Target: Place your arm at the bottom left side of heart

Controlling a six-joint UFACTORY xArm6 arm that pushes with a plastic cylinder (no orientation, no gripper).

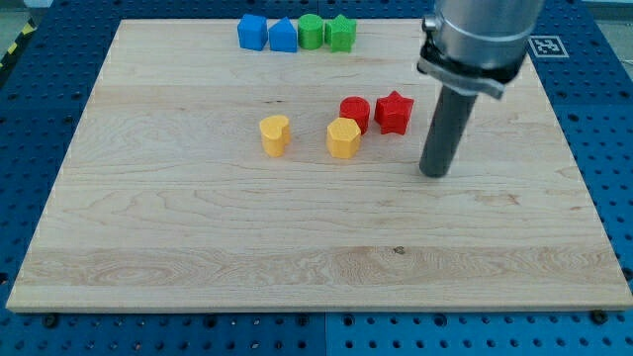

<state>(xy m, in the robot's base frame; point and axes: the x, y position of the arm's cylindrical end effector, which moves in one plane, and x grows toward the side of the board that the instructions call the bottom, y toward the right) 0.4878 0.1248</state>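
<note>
The yellow heart (275, 135) stands on the wooden board (198, 237), left of centre. My tip (433, 174) touches the board well to the heart's right and slightly lower in the view. It is just right of and below the red star (394, 112). Between the tip and the heart are a yellow pentagon-like block (343, 137) and a rounded red block (354, 112); these two touch each other. The tip touches no block.
Along the board's top edge is a row of a blue cube (252, 32), a blue triangle-like block (283, 36), a green round block (311, 31) and a green star (341, 33). Blue perforated table surrounds the board.
</note>
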